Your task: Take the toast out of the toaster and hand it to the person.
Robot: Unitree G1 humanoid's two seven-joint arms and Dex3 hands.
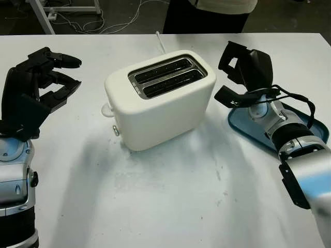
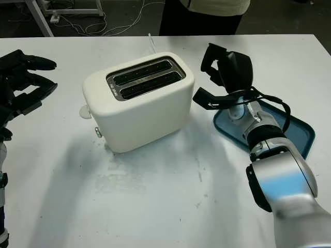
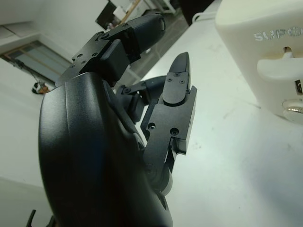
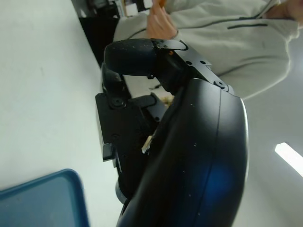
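Your toaster (image 1: 160, 101) stands upright near the middle of the white table (image 1: 170, 201), set at an angle, with its lever (image 1: 107, 109) and knob (image 1: 116, 130) on the end that faces your left side. Both slots (image 1: 168, 76) look dark from the head views; you cannot tell from these pictures whether toast sits down inside them, and none stands above the rim. A white cord (image 1: 161, 42) runs from the toaster's far side toward the table's far edge.

Your left hand (image 1: 44, 82) is open and holds nothing. It is raised above the table to the left of the toaster, well apart from it, fingers pointing toward the toaster. The left wrist view shows its fingers (image 3: 174, 101) clear of the toaster's lever end (image 3: 279, 71).

Your right hand (image 1: 243, 72) is also empty and open, held just beside the toaster's right end, not touching it as far as the head views show. Its wrist and forearm (image 2: 269, 150) pass over a blue tray (image 1: 310, 129) that lies flat on the table at the right.

A person (image 1: 212, 13) stands at the table's far edge, behind the toaster; the right wrist view shows the person's light top (image 4: 227, 38) and a hand (image 4: 161, 21).
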